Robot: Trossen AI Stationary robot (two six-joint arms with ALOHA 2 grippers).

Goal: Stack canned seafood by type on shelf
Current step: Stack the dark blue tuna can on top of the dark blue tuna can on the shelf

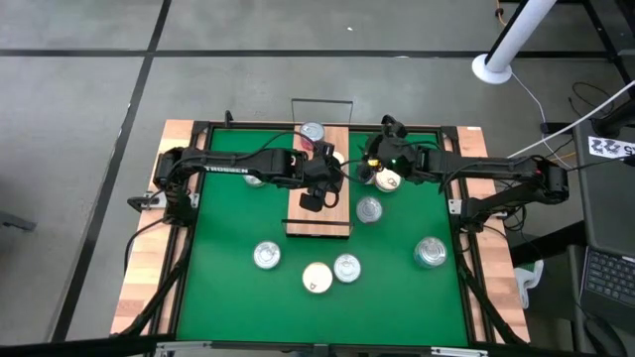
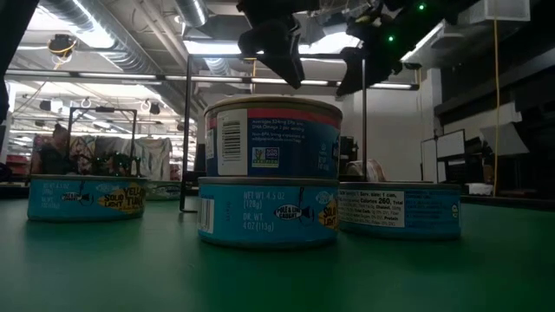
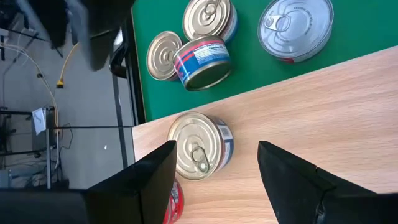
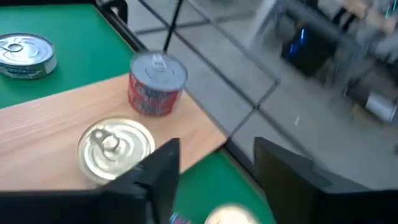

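We see a green mat point(image 1: 238, 213), a light-brown wood-grain shelf point(image 3: 323, 106), a red-labelled silver tin point(image 4: 157, 84) and blue-labelled tins point(image 2: 269, 212).

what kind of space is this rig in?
Looks like a robotics lab or workshop, not a shop or kitchen. Bare concrete floor around the table, exposed ceiling lights and ducting overhead, cluttered workbenches behind, and a laptop beside the green mat.
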